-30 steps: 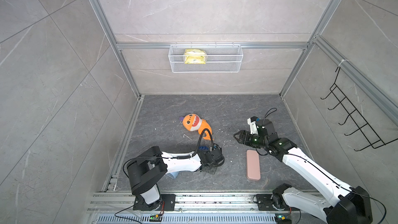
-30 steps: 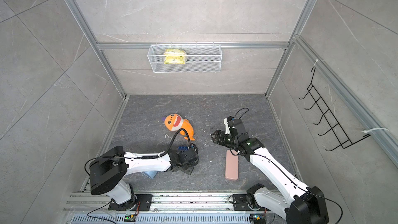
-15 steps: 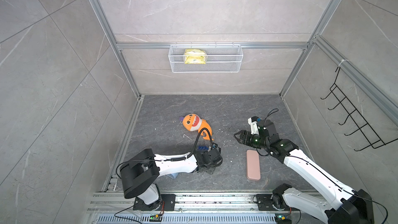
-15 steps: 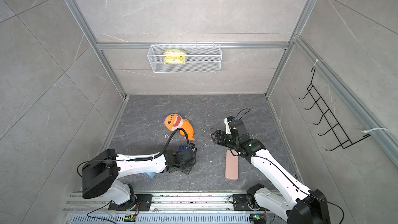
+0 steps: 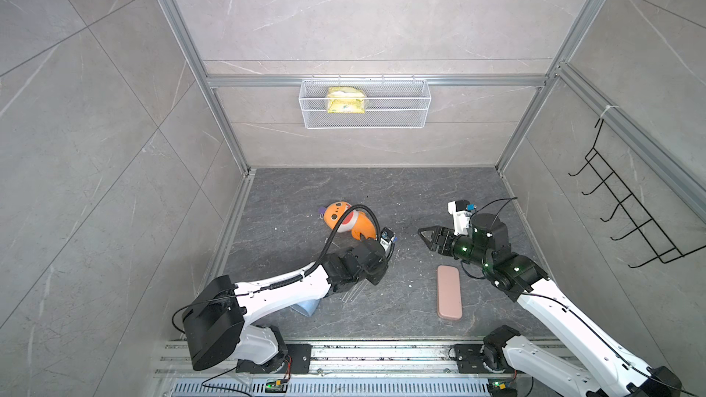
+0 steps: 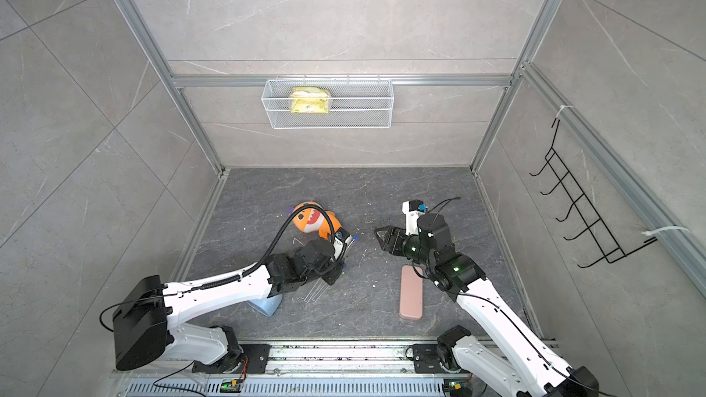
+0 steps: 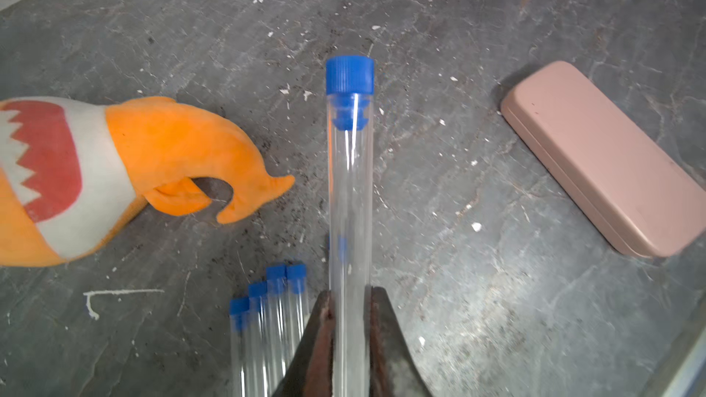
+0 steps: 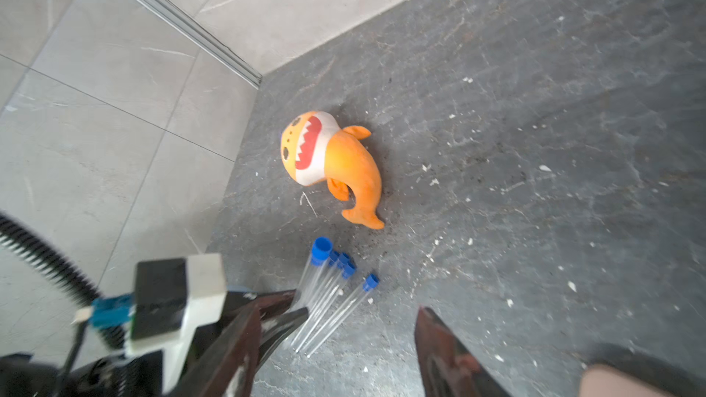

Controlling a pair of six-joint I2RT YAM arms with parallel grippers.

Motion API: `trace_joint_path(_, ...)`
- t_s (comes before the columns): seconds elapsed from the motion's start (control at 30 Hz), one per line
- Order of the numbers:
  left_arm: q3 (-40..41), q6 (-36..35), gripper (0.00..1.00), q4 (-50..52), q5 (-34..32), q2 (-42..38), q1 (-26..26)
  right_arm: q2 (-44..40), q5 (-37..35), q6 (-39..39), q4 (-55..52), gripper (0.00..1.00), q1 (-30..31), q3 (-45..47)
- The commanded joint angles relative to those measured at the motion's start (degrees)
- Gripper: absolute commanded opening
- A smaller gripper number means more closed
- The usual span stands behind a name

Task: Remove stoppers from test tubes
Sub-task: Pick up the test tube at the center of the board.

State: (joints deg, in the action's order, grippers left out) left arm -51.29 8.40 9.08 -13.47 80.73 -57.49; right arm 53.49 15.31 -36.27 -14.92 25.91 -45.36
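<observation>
The left gripper (image 7: pixel 350 292) is clamped on the bare glass of one clear test tube (image 7: pixel 349 185), lifting it off the grey floor (image 7: pixel 496 299) with its blue stopper (image 7: pixel 349 74) at the far, free end. We read that as a presentation hold, leaving the cap clear for the other arm to pull. The right gripper (image 5: pixel 426 234) hangs nearby, pointed toward that tube, its jaws apart with nothing between them. That is the posture we would expect just ahead of closing on the stopper. Beneath the held tube, four more capped tubes (image 7: pixel 267 318) lie bundled side by side. A further tube (image 8: pixel 344 311) rests just apart from the bundle. That makes six tubes by our count, each with its blue stopper seated, so none looks opened yet. We also count one orange shark plush (image 7: pixel 114 169) and one closed pink case (image 7: pixel 603 158), both lying clear of the tubes.
</observation>
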Motion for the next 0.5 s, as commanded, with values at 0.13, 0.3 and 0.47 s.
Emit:
trace_joint_path(0.13, -1.74, -6.56, 0.01, -9.68, 6.24, 3.99, 2.71, 9.72, 8.6, -7.56, 16.45, 0.6, 0.08, 1.6)
trace_joint_path(0.3, -0.39, -8.04, 0.01, -12.27, 9.99, 3.11, 4.7, 15.16, 9.65, -10.26, 21.89, 0.58, -0.22, 0.27)
trace_joint_path(0.47, 0.42, -8.05, 0.01, -14.04, 13.97, 1.7, 6.06, 18.92, 9.73, -11.21, 23.07, 0.55, -0.55, -0.82)
